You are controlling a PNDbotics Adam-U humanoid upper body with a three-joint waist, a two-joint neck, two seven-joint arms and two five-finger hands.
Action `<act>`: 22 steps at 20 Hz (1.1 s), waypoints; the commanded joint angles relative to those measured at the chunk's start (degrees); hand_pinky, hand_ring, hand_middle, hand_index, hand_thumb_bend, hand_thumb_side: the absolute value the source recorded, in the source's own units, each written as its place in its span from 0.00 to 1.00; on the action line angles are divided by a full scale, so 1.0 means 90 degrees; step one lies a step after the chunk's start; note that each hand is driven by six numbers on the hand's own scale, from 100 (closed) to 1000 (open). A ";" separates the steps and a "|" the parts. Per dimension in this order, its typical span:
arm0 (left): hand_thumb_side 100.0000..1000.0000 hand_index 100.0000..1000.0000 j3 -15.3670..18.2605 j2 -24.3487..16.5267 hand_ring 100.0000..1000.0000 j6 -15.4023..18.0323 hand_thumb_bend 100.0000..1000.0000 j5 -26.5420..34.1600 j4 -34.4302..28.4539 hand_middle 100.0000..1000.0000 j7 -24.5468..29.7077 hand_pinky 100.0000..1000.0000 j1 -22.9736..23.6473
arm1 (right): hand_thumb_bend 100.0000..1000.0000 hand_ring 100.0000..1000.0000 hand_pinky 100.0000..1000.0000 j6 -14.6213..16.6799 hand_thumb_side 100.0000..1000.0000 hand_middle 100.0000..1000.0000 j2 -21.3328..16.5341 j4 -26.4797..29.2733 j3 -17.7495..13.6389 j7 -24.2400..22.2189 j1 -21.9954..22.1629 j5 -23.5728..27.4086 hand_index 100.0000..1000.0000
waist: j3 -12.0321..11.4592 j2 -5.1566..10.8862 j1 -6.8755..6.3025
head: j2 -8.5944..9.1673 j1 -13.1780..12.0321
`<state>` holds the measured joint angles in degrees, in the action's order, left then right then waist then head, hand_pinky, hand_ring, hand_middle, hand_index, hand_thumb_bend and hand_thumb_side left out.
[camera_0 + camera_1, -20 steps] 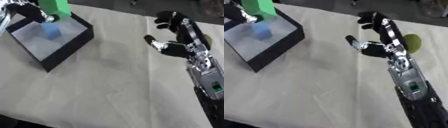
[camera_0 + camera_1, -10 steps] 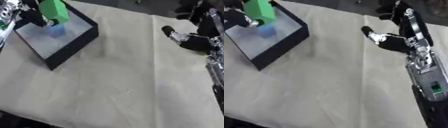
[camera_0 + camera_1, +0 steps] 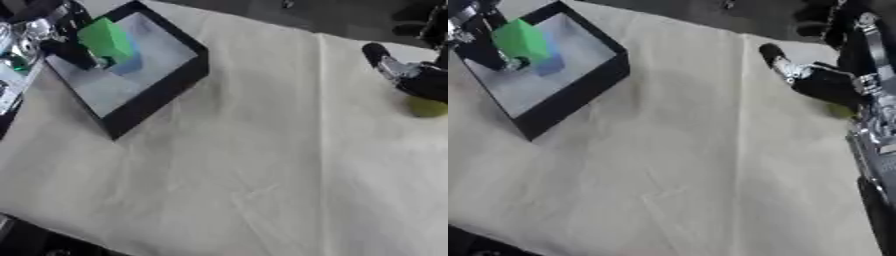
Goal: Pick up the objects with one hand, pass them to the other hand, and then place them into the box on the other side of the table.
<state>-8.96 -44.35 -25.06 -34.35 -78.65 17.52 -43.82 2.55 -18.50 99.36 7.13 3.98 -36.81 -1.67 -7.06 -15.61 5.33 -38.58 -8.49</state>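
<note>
Left eye view: left hand point(image 3: 52, 40), fingers grasping green block point(image 3: 107, 39), hangs directly above box point(image 3: 166, 85); right hand point(image 3: 833, 75) relaxed.

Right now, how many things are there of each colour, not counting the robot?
Green: 1, the green block held by the left hand
Blue: 1, the blue block
Yellow-green: 1, the round thing
Black: 1, the box
Total: 4
</note>
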 commanded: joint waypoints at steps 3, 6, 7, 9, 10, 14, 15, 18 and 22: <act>0.11 0.67 0.0137 -0.0249 0.66 0.0127 0.71 -0.0270 0.0015 0.58 0.0001 0.75 -0.0073 | 0.51 0.72 0.70 -0.0014 0.00 0.56 -0.0173 0.0179 -0.0100 0.0071 -0.0109 0.0071 0.72 | -0.0005 0.0098 -0.0052 | 0.0095 0.0001; 0.21 0.72 0.0164 -0.0259 0.71 0.0169 0.88 -0.0447 0.0020 0.64 -0.0024 0.80 -0.0073 | 0.51 0.72 0.70 -0.0024 0.00 0.56 -0.0177 0.0177 -0.0119 0.0090 -0.0104 0.0078 0.72 | -0.0011 0.0104 -0.0065 | 0.0089 0.0064; 0.21 0.72 0.0176 -0.0262 0.71 0.0166 0.91 -0.0497 0.0023 0.65 -0.0044 0.80 -0.0069 | 0.51 0.72 0.70 -0.0029 0.00 0.56 -0.0178 0.0172 -0.0125 0.0097 -0.0101 0.0081 0.72 | -0.0008 0.0108 -0.0068 | 0.0086 0.0094; 0.21 0.73 0.0188 -0.0267 0.71 0.0164 0.94 -0.0573 0.0021 0.65 -0.0070 0.80 -0.0062 | 0.52 0.72 0.70 -0.0033 0.00 0.56 -0.0187 0.0169 -0.0136 0.0108 -0.0098 0.0088 0.72 | -0.0003 0.0114 -0.0071 | 0.0086 0.0151; 0.20 0.73 0.0193 -0.0273 0.71 0.0167 0.94 -0.0610 0.0014 0.65 -0.0076 0.80 -0.0058 | 0.52 0.72 0.70 -0.0036 0.00 0.56 -0.0197 0.0166 -0.0146 0.0117 -0.0095 0.0091 0.72 | -0.0001 0.0117 -0.0072 | 0.0081 0.0186; 0.18 0.75 0.0209 -0.0293 0.72 0.0184 0.97 -0.0720 -0.0031 0.67 -0.0090 0.81 -0.0043 | 0.52 0.72 0.70 -0.0039 0.00 0.56 -0.0228 0.0157 -0.0175 0.0142 -0.0091 0.0099 0.72 | 0.0001 0.0133 -0.0081 | 0.0094 0.0257; 0.18 0.75 0.0209 -0.0300 0.72 0.0195 0.98 -0.0731 -0.0056 0.67 -0.0090 0.81 -0.0039 | 0.52 0.72 0.70 -0.0040 0.00 0.56 -0.0235 0.0158 -0.0182 0.0148 -0.0091 0.0103 0.72 | -0.0001 0.0138 -0.0084 | 0.0085 0.0273; 0.18 0.75 0.0211 -0.0320 0.72 0.0217 0.98 -0.0746 -0.0122 0.67 -0.0072 0.81 -0.0023 | 0.52 0.72 0.70 -0.0043 0.00 0.56 -0.0260 0.0166 -0.0199 0.0167 -0.0093 0.0119 0.72 | -0.0006 0.0154 -0.0093 | 0.0077 0.0303; 0.14 0.74 0.0315 -0.0320 0.70 0.0151 0.90 -0.0546 -0.0327 0.64 -0.0252 0.80 -0.0011 | 0.53 0.72 0.70 -0.0048 0.00 0.56 -0.0356 0.0190 -0.0255 0.0223 -0.0103 0.0144 0.72 | -0.0009 0.0171 -0.0094 | 0.0072 0.0497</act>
<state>-7.26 -44.86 -23.59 -39.83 -80.13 15.92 -43.27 2.05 -19.91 99.70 5.63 5.66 -36.81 -0.69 -7.12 -15.56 4.98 -38.42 -4.62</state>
